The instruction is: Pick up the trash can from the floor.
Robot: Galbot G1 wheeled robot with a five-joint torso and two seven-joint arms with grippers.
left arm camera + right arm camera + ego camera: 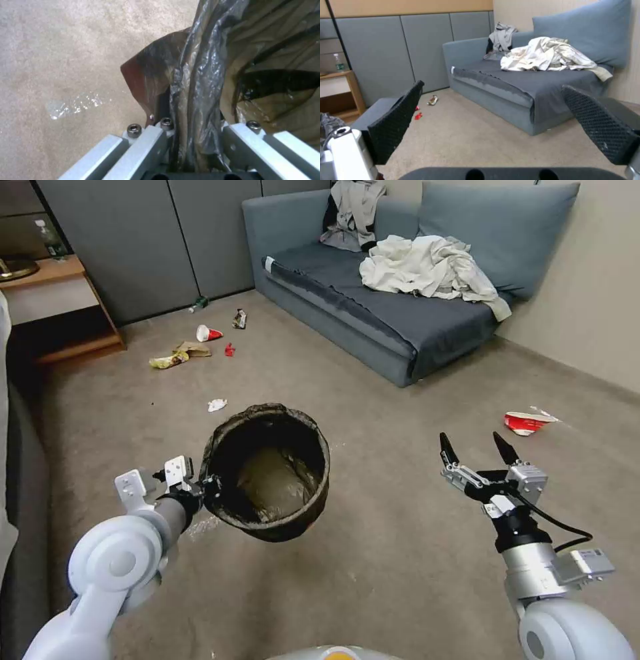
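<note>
The trash can, lined with a crinkly dark brown bag, hangs tilted above the floor, its mouth turned toward me. My left gripper is shut on its near-left rim. In the left wrist view the bag-covered rim runs between the metal fingers, with carpet beneath. My right gripper stands open in the air at the right, holding nothing, and its black textured fingers frame the sofa in the right wrist view.
A blue-grey sofa with heaped clothes stands at the back right. Litter lies on the carpet: a crushed red-and-white cup at the right, another cup, wrappers and a paper scrap farther back. A wooden shelf stands at the left.
</note>
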